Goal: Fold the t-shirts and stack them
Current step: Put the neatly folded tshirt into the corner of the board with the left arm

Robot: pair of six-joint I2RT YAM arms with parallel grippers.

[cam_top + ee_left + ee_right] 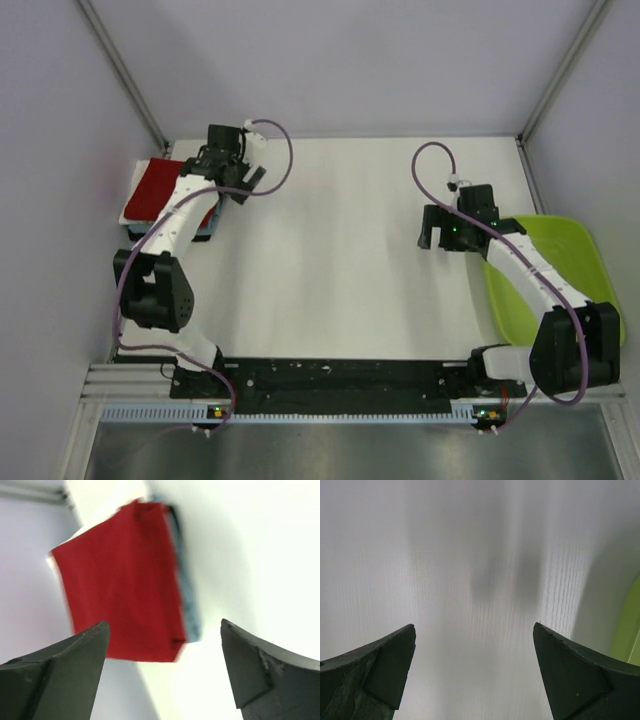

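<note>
A stack of folded t-shirts lies at the table's back left, with a plain deep red t-shirt (pixel 155 185) (pixel 120 580) on top. A light blue t-shirt (pixel 189 600) shows along the stack's edge underneath it. My left gripper (pixel 243 183) (pixel 164 625) hovers just right of the stack, open, with nothing between its fingers. My right gripper (pixel 432 238) (pixel 474 627) hangs open over bare white table at the right, holding nothing.
A lime-green plastic tray (pixel 560 265) (pixel 632 630) sits at the right edge, partly under the right arm. Grey walls with metal posts enclose the table on the left, back and right. The left arm's forearm (pixel 180 215) crosses the stack's near corner.
</note>
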